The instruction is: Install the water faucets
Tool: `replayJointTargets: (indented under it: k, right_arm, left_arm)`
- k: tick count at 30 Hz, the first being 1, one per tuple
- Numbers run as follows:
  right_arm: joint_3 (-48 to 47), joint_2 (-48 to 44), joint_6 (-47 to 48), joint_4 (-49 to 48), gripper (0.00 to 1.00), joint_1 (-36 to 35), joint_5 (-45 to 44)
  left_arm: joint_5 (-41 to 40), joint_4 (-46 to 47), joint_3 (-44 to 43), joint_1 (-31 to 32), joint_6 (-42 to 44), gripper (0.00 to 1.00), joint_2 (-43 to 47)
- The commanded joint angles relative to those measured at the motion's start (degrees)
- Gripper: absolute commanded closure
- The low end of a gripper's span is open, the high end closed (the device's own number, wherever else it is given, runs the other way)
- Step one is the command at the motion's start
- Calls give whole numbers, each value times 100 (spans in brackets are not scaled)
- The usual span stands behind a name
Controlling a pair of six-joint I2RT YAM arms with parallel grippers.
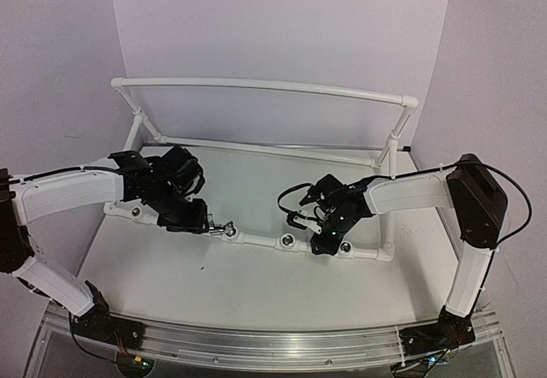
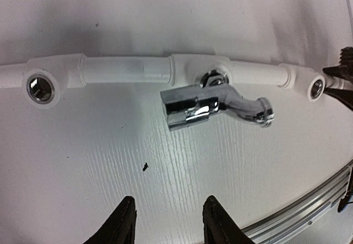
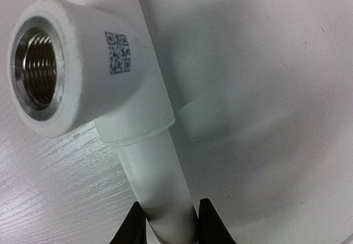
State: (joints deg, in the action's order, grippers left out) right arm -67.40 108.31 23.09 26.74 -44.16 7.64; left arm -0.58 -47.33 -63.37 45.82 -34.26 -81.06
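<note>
Faucet (image 2: 220, 103) at the white pipe (image 2: 127, 70) — likely stiff, slick chrome; grip its blocky handle (image 2: 190, 109). Left gripper (image 2: 165, 222) gapes empty; right gripper (image 3: 168, 222) clamps that pipe.

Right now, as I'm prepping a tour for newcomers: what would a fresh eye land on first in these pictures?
The shiny chrome faucet stands out, set in a middle socket of the white pipe, with the left gripper open and empty facing it. Further right, the right gripper clamps that pipe beside an empty threaded socket.
</note>
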Motion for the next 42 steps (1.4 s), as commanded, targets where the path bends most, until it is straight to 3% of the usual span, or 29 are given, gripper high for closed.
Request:
replayJointTargets:
  k: [1,8,18,27,42]
  right_arm:
    - [203,378,-480,156,74,83,-288]
    - [174,468,-461,159,74,83,-266]
    - [242,564,-352,162,76,83,-346]
    - [306,578,-332,158,81,83,-362]
    - [242,562,-367,181,82,79,-314]
  left_arm:
    - [485,552,472,6,-367,62,105]
    - [513,1393,813,13,-711,66,-243]
    - [-416,1710,385,-120,-794,69,-1020]
    - [-922,1743,-93,-235,-139,71,-1068]
    - [410,2326,-484,-234,632,75,-1685]
